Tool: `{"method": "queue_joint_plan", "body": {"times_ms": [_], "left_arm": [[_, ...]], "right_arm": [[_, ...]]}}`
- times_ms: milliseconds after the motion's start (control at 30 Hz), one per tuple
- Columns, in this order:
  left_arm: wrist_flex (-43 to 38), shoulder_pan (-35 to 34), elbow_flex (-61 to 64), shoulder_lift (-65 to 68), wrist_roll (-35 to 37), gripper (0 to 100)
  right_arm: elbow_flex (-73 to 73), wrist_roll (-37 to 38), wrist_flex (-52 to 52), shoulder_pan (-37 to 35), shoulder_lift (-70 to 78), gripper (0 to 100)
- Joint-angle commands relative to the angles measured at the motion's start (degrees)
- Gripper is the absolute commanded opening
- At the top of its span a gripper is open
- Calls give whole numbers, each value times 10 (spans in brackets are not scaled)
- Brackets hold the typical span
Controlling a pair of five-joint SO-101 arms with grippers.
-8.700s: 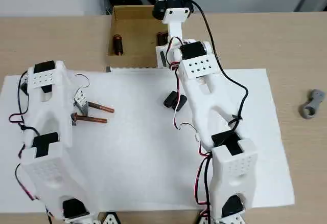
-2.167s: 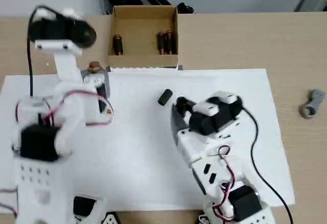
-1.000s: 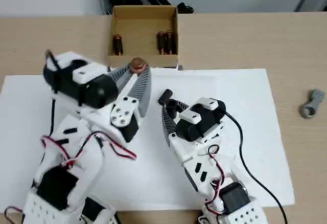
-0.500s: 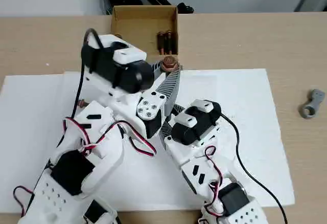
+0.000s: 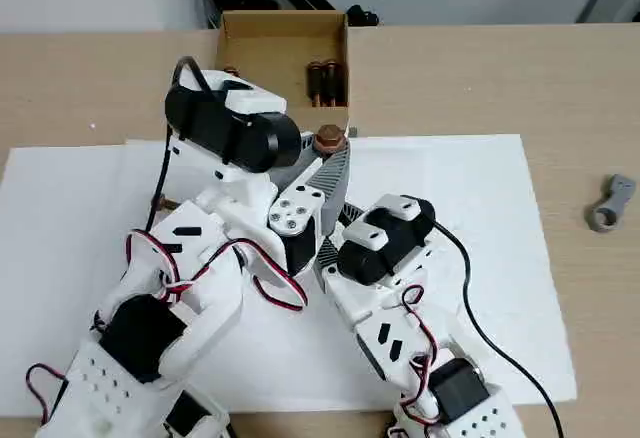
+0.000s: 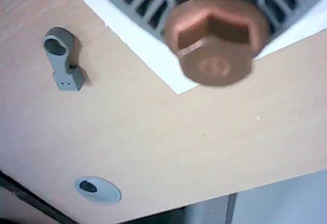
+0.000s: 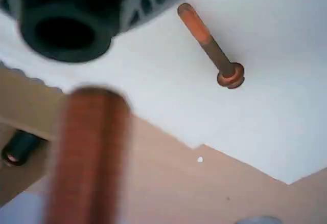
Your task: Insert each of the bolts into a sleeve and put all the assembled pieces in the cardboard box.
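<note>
So that they can mate, we judge, the left jaws grip the bolt (image 6: pixel 217 42) and the right jaws the sleeve (image 7: pixel 61 32), facing each other just nearside of the cardboard box (image 5: pixel 270 68).

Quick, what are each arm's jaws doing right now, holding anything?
The left gripper is closed on a copper bolt.
The right gripper is closed on a black sleeve.

Bright, even light covers the white sheet (image 5: pixel 500 188) and tan table (image 5: pixel 500 78), leaving only soft, faint shadows.
</note>
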Motion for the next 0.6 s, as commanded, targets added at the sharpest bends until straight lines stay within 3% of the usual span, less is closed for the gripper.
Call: {"method": "queue_joint_plan", "body": {"times_ms": [0, 567], "left_arm": [[4, -10, -13, 0, 4, 5], [17, -13, -7, 1, 21, 5]], "right_arm": [[-37, 4, -15, -3, -10, 3], [-36, 4, -15, -3, -10, 3]]}}
